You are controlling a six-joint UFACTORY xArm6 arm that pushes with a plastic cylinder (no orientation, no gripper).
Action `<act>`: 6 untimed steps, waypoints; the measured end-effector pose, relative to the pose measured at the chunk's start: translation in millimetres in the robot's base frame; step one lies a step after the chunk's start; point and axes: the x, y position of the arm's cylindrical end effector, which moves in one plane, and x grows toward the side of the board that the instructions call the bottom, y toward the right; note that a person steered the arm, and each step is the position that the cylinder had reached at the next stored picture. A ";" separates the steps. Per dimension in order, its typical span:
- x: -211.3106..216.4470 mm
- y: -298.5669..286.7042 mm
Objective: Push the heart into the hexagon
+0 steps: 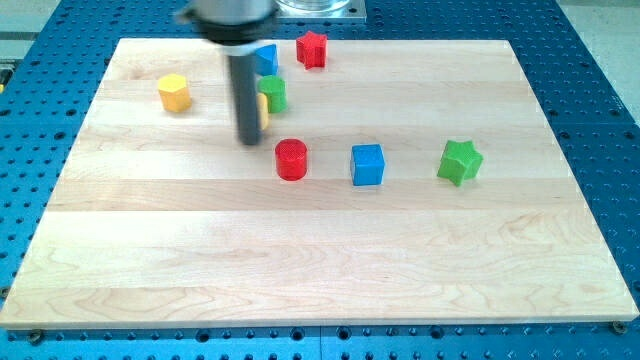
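My tip [248, 142] rests on the board in the upper left part of the view. A yellow hexagon [174, 93] lies well to the tip's left and a little higher. A sliver of a yellow block [263, 107] shows just behind the rod's right side; its shape is hidden. A green block [274, 93] touches that sliver at its upper right. A red cylinder [291, 159] lies just to the right of and below the tip, apart from it.
A blue block [267, 58] is partly hidden behind the rod near the view's top, with a red star [312, 48] to its right. A blue cube [367, 164] and a green star [460, 162] lie at middle right. The wooden board [320, 270] sits on a blue perforated table.
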 end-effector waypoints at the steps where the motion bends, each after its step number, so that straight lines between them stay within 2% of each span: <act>1: 11.2 25.3; 2: 9.2 57.7; 3: -13.5 68.3; 4: -36.5 55.2; 6: -45.3 -27.0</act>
